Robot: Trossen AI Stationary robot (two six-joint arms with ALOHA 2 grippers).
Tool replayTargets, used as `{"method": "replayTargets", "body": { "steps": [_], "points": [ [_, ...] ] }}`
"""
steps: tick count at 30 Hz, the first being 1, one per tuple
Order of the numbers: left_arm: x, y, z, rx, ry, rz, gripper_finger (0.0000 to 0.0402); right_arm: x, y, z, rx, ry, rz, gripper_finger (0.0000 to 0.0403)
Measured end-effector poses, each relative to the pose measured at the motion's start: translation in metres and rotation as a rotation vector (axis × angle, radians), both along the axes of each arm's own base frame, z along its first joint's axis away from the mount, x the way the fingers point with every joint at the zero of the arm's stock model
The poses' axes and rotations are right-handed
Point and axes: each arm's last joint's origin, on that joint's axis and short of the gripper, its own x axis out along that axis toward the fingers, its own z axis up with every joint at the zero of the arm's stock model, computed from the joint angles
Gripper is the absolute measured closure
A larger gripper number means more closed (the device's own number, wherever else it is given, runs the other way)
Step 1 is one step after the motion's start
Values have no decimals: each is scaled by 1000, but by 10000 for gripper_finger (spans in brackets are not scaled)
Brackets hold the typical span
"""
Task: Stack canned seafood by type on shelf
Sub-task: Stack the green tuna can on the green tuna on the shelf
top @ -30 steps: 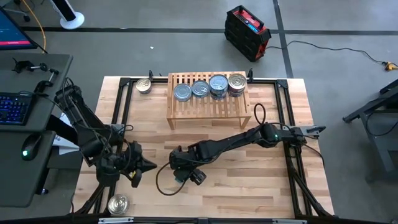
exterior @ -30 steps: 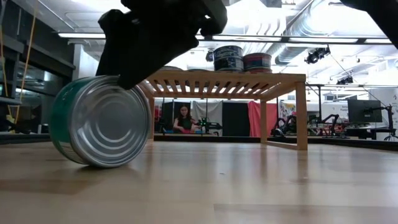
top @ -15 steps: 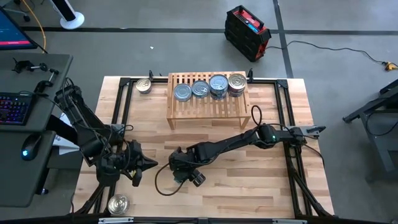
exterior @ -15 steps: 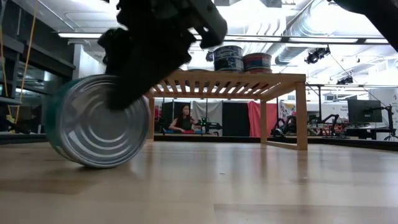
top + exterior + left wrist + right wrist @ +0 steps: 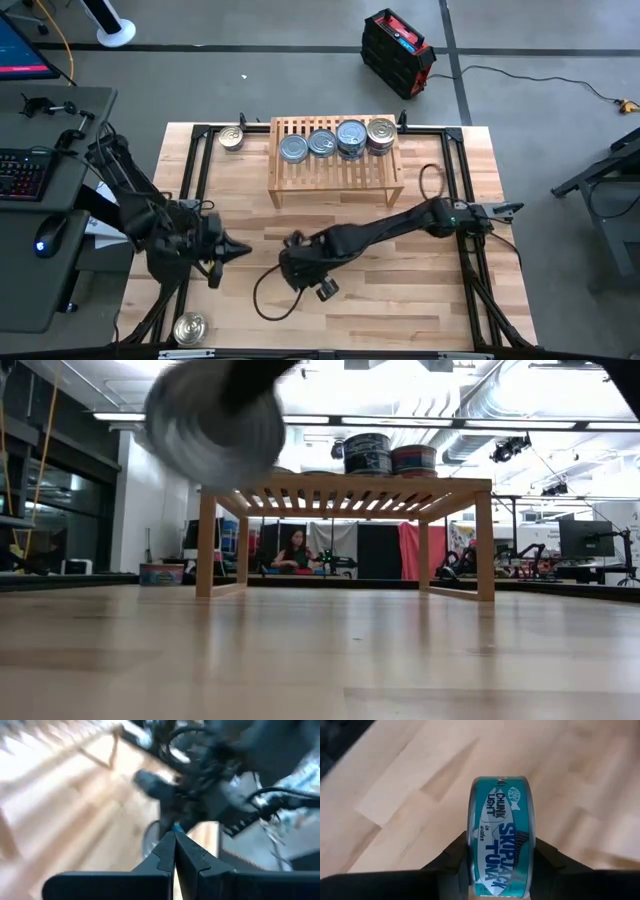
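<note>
A tuna tin with a teal label (image 5: 502,842) sits between the fingers of my right gripper (image 5: 502,865), which is shut on it above the middle of the table (image 5: 297,268). In the low view the tin (image 5: 215,420) hangs high, blurred. The wooden slatted shelf (image 5: 335,175) stands at the far middle, with several tins in a row along its far edge (image 5: 322,143). One tin (image 5: 231,138) lies on the table left of the shelf, another (image 5: 188,327) at the near left corner. My left gripper (image 5: 238,250) is shut and empty, left of the right gripper. My right gripper pinches the tin by its two flat round faces (image 5: 470,842), one finger (image 5: 452,857) on each. The fingers come from above, pointing down. The tin stands on edge in the hold, its labelled side wall toward the wrist, lifted clear of the table.
Black frame rails (image 5: 200,160) run along the table's left and right sides. Bare wood (image 5: 400,300) lies in front of the shelf and under it (image 5: 340,590). A desk with a keyboard (image 5: 25,175) stands beyond the left edge.
My right gripper has come down on the tin that stood on edge on the table, taken hold of it and lifted it clear. My left gripper has shifted a little toward the far edge.
</note>
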Motion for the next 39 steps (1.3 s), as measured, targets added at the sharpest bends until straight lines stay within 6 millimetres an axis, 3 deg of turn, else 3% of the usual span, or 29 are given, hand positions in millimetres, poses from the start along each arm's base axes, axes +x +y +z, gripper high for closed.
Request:
{"method": "replayTargets", "body": {
  "steps": [6, 9, 12, 19, 22, 25, 34, 39],
  "points": [
    [-9, 27, 18, 135, -92, 98, 401, -27, -22, 67, -191, -207, -188, 288],
    [-12, 36, 23, 158, -108, 125, 401, -39, -46, 98, -337, -322, -334, 288],
    [-12, 41, 24, 179, -113, 149, 401, -41, -77, 111, -481, -371, -488, 288],
    [-7, 43, 23, 169, -108, 181, 401, -31, -149, 105, -641, -321, -639, 288],
    [-7, 42, 23, 114, -120, 197, 401, -26, -171, 94, -741, -260, -663, 288],
    [-7, 40, 21, 98, -117, 196, 401, -26, -188, 85, -729, -225, -677, 288],
    [-1, 33, 15, 132, -89, 185, 401, -24, -196, 59, -732, -147, -657, 278],
    [0, 31, 12, 147, -76, 183, 401, -24, -196, 56, -741, -137, -656, 276]
  ]
}}
